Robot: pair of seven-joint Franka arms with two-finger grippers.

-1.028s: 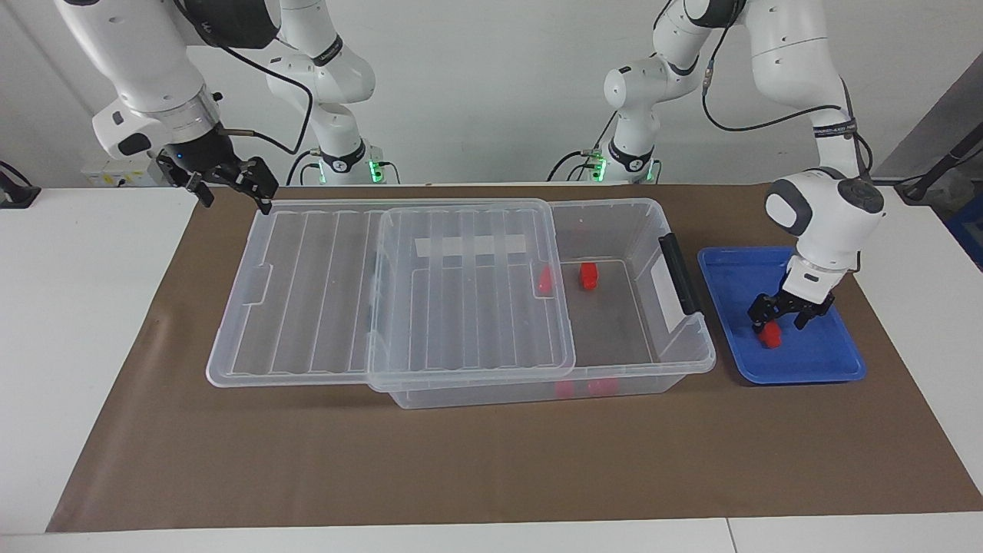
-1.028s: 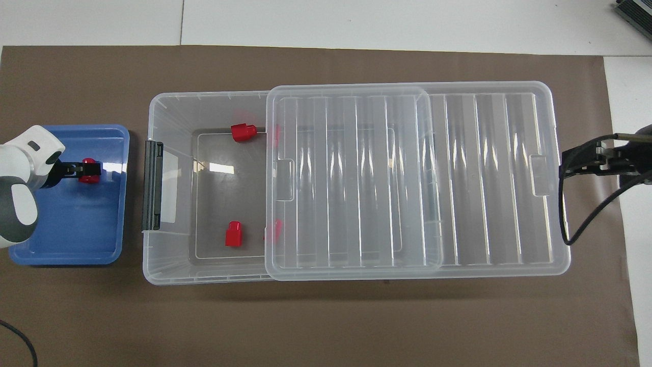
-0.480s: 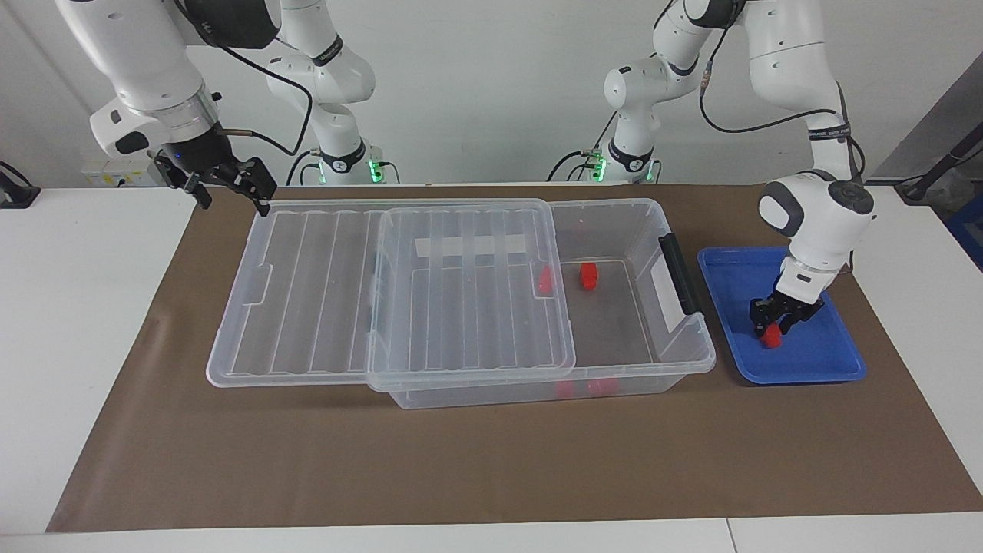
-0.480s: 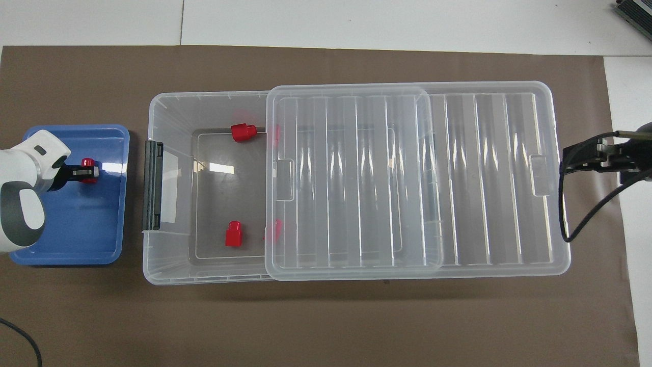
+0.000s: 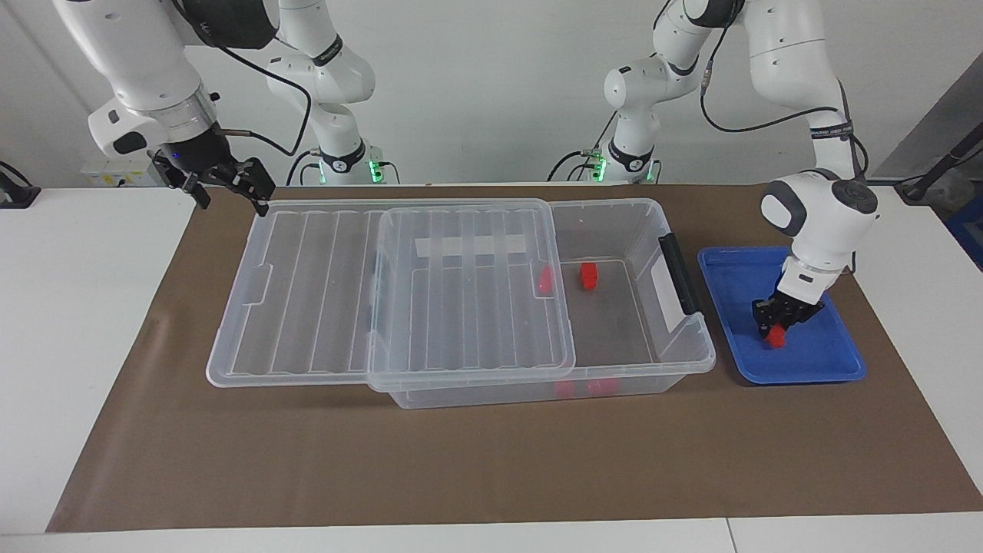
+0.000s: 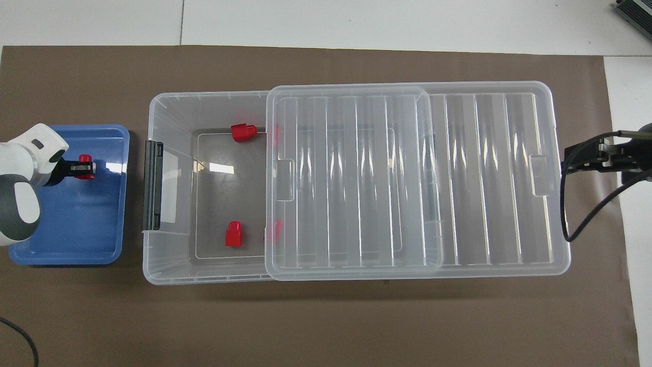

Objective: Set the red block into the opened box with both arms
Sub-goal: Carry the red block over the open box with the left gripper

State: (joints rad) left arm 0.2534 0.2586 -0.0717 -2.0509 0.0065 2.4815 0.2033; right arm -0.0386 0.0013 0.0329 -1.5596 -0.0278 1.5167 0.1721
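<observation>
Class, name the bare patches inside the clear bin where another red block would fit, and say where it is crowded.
Free: the clear plastic storage bin's uncovered floor between the two small red blocks, bordered by the black latch end wall. Crowded: along the slid-back ribbed clear lid's edge, where blocks sit against both long walls.

The table was white, and a large brown mat covered most of its top. The mat had a few soft creases near one end. A thin seam ran across the white surface where two panels met. At the back stood a plain white wall, lit evenly, without strong shadows. A grey panel leaned at the edge of the room, beside a small grey box on the wall.
</observation>
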